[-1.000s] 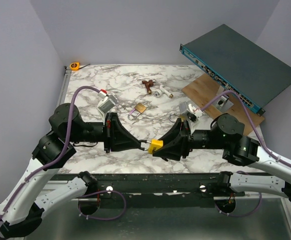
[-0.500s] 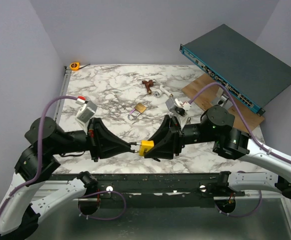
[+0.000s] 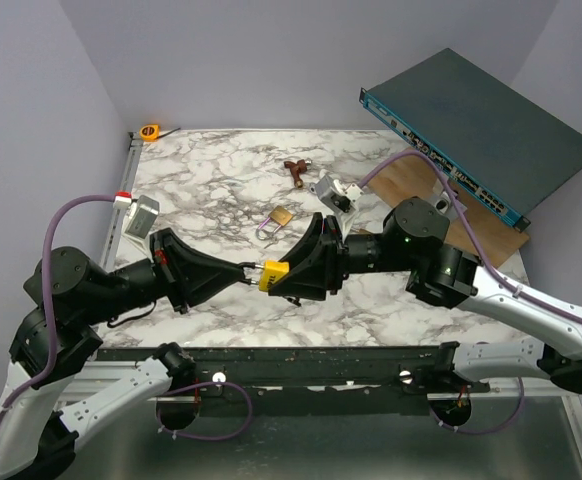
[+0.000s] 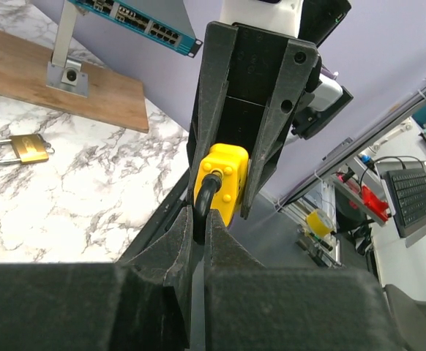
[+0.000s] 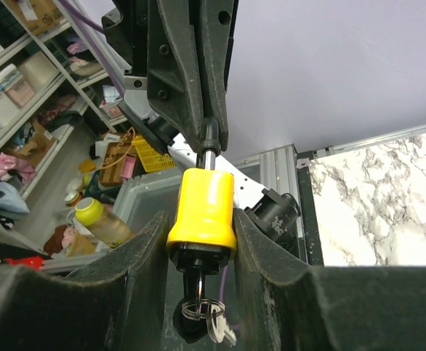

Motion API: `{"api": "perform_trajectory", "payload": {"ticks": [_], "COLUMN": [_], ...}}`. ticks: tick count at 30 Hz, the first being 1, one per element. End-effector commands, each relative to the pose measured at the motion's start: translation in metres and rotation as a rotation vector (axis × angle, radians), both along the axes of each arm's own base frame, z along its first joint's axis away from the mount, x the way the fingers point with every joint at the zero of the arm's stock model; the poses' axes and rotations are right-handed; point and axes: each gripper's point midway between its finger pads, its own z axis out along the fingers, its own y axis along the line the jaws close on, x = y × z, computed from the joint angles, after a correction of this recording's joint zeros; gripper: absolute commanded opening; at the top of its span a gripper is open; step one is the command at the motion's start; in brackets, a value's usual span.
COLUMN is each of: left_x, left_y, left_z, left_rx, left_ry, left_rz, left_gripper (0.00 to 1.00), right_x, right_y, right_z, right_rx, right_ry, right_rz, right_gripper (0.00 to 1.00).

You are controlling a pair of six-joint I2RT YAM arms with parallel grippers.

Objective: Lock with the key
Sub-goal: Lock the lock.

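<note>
Key [image 5: 214,324] on its ring, dangling from the underside of the yellow padlock [image 4: 224,175], at the bottom centre of the right wrist view.
Right gripper [image 5: 200,219] clamps the padlock's body between its fingers, aloft at the middle of the overhead view. Left gripper [image 4: 200,227] is pinched tight on the black shackle [image 5: 210,142] from the opposite side. A brass padlock [image 3: 281,216] lies on the marble table [image 3: 191,180], just above centre.

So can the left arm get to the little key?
Probably not. The left end effector is shut on the shackle, and the key hangs from the far end of the yellow padlock, inside the right end effector.
</note>
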Motion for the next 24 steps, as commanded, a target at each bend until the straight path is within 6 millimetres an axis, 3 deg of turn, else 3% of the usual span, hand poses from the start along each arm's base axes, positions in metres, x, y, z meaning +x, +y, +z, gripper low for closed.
{"api": "perform_trajectory", "payload": {"ticks": [1, 7, 13, 24], "left_x": [-0.013, -0.017, -0.017, -0.019], "left_y": [-0.016, -0.021, -0.026, -0.036], "left_z": [-0.007, -0.023, -0.035, -0.046], "left_rx": [-0.009, 0.025, 0.046, 0.051], "left_ry": [0.042, 0.047, 0.056, 0.051], "left_rz": [-0.134, -0.182, -0.214, -0.248], "left_gripper": [0.0, 0.0, 0.0, 0.0], "right_x": [0.028, 0.038, 0.033, 0.045], "right_y": [0.009, 0.008, 0.019, 0.021], "right_z": [0.018, 0.026, 0.019, 0.008], "right_rx": [0.051, 0.073, 0.049, 0.034], "right_ry": [-0.035, -0.046, -0.041, 0.023], "right_rz": [-0.136, -0.194, -0.134, -0.204], "right_gripper": [0.01, 0.01, 0.01, 0.01]}}
